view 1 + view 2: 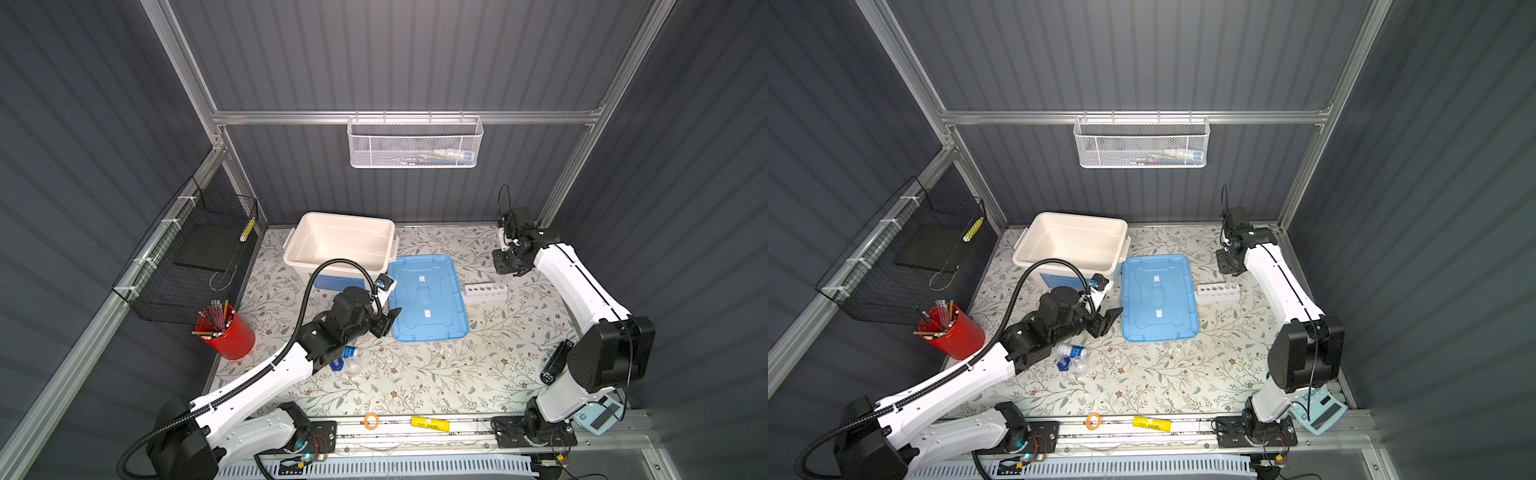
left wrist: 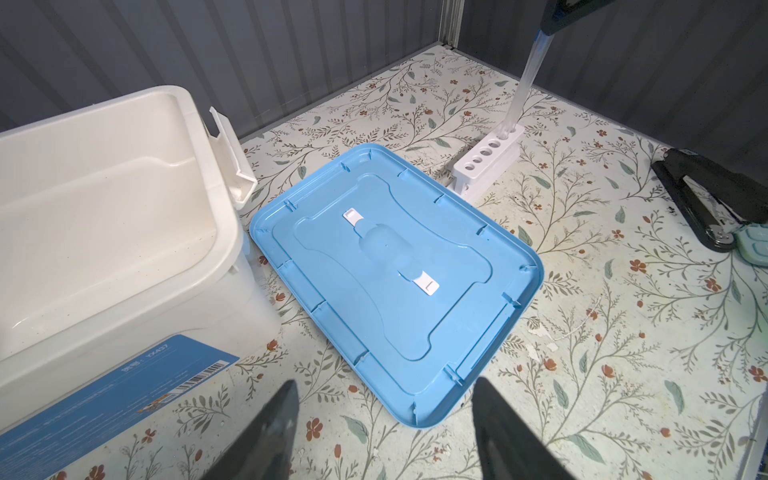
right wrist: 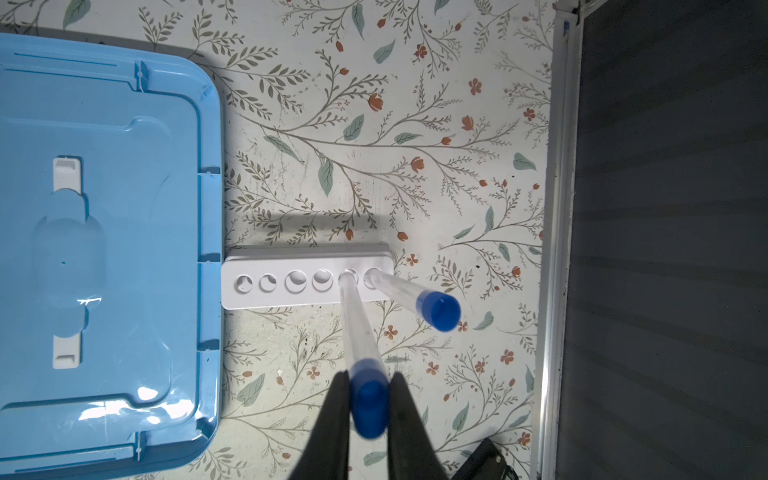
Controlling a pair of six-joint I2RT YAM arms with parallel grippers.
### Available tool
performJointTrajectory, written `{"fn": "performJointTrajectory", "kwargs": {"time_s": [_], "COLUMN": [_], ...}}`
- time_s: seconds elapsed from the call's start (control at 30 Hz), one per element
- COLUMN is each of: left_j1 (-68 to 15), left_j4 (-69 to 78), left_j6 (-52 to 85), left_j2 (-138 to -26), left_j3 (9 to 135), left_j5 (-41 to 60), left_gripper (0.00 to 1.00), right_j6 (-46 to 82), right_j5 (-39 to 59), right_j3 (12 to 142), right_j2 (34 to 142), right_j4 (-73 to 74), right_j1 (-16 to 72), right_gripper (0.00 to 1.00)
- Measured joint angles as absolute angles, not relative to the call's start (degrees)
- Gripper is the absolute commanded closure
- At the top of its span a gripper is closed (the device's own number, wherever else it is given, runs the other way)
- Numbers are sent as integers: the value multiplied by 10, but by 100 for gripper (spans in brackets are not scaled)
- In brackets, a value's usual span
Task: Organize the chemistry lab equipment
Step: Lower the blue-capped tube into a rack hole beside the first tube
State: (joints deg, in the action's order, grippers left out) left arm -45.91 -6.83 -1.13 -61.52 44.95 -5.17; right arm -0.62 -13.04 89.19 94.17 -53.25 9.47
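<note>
Blue-capped long clear tube [image 3: 358, 332], lower centre, is being pinched by the right end effector [image 3: 370, 380], tip entering the white holed rack [image 3: 307, 301]; its tilt is risking a jam or tipped rack. Left end effector [image 2: 385, 384] is gaping wide.

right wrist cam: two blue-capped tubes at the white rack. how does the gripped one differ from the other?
Grip: the right gripper is shut on the gripped tube at its cap; nothing touches the free tube.
Hole: the free tube stands in the end hole of the white rack; the gripped tube's lower end is at the next hole in, depth unclear.
Shared: clear bodies, blue caps.
</note>
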Motion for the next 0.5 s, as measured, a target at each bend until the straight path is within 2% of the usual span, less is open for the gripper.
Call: {"fn": "performJointTrajectory", "kwargs": {"time_s": [0.5], "left_j1": [-456], "left_j4": [-69], "left_j6": [-11], "left_j2": [-615], "left_j3": [449], "left_j5": [-52], "left_gripper": [34], "right_j6": [-6], "right_j5": [-128], "right_j3": [871], "right_j2": [942], "right_j4": [-510], "right_j1": [94], "right_gripper": [97]}}
